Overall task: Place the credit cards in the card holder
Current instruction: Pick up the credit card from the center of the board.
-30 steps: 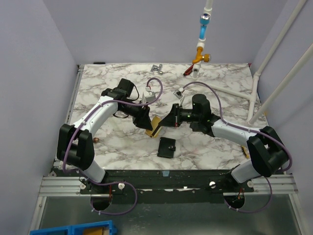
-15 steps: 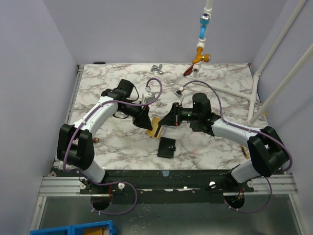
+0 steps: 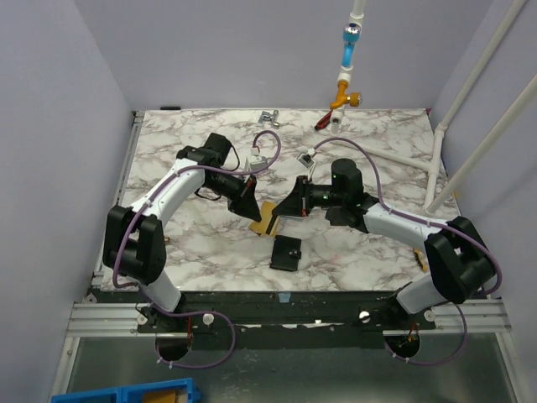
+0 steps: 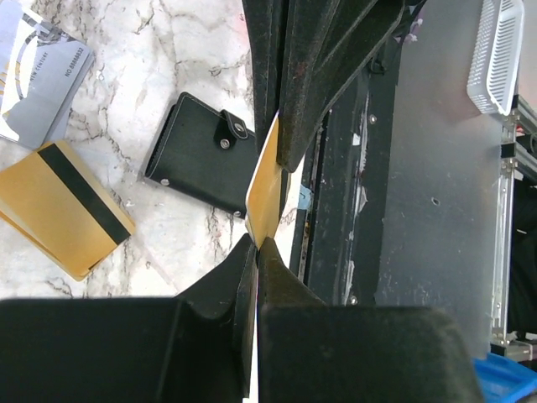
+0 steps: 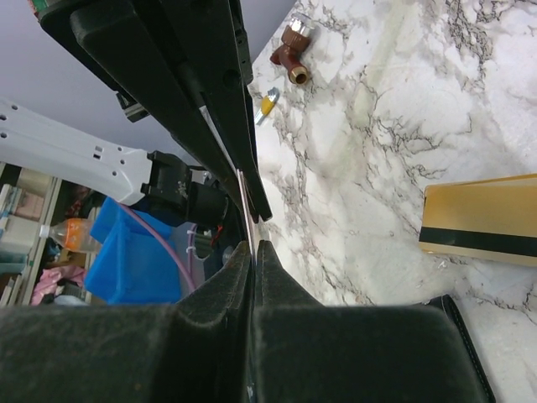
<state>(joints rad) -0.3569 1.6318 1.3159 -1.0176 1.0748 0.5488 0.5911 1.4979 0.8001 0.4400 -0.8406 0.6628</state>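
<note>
While clamped at both ends, treat the gold-tan card [image 4: 265, 186] as a shared load. Seen edge-on and off the table, pinched between the shut fingers of the left gripper [image 4: 257, 242] and, at the opposite end, between the shut fingers of the right gripper [image 5: 252, 245]. Looks like a passing of the card from one gripper to the other. Do not pull the two grippers apart and do not twist either wrist, otherwise risk of bending the card or letting it slip. Release at one end only after checking a firm, deep bite at the other end, then draw back straight along the plane of the card.

Then mind the card holder [image 4: 197, 151], lying flat below and a little ahead of the left fingertips. Apparently folded shut, with the clasp tab [image 4: 236, 130] over its edge. Probably necessary to open it with the freed gripper and to hold it down before sliding the card in, thin edge first, at a low angle.

Further from the left fingertips, beyond the holder: a striped gold card [image 4: 67, 206] and a grey-blue card [image 4: 50, 75], both flat on the marble table [image 4: 193, 42], waiting for the same treatment.
</note>
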